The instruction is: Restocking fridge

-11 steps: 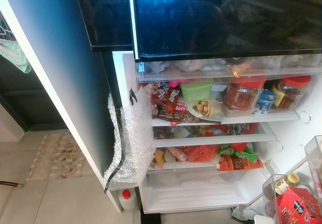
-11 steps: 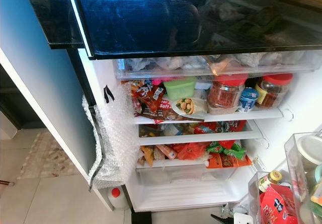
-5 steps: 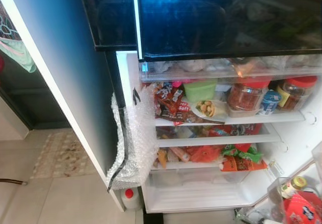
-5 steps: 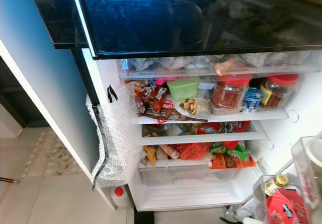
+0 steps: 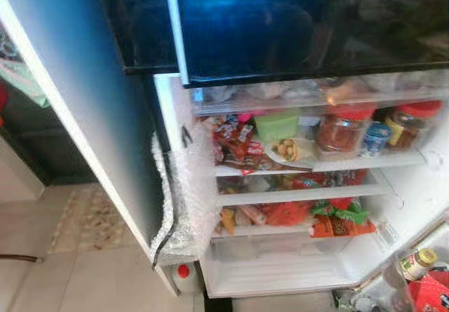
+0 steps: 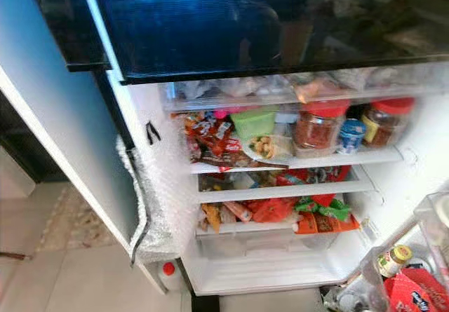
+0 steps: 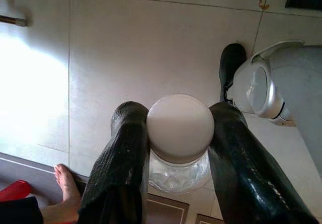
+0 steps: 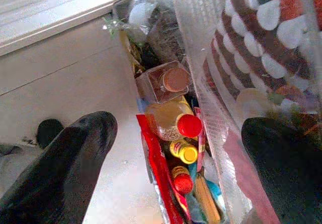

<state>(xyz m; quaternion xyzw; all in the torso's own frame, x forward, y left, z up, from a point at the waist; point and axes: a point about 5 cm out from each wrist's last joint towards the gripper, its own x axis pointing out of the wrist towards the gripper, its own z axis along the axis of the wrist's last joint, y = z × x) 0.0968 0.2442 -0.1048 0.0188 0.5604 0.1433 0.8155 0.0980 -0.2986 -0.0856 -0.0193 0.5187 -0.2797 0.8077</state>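
The fridge [image 5: 175, 109] stands open before me, its shelves packed with snack packets [image 5: 235, 140], a green tub [image 5: 276, 124], a packet with food [image 5: 286, 149] pictured on it, a blue cup [image 5: 377, 138] and two red-lidded jars [image 5: 344, 126]. In the left wrist view my left gripper [image 7: 178, 114] is shut on a clear bottle with a white cap [image 7: 180, 133], held over the tiled floor. Seen from the right wrist, my right gripper [image 8: 178, 133] is open above the door bin [image 8: 211, 98], which holds several small bottles [image 8: 176, 126].
Bubble wrap [image 5: 186, 200] hangs on the fridge's left inner wall. A red-capped bottle [image 5: 184, 275] stands on the floor below it. The door bin at lower right holds a yellow-capped bottle [image 5: 415, 263] and a red packet [image 5: 431, 294]. A person's bare foot [image 7: 65, 183] rests nearby.
The whole picture has shifted a little and grown blurrier, so the camera moved. Nothing inside the fridge has changed place.
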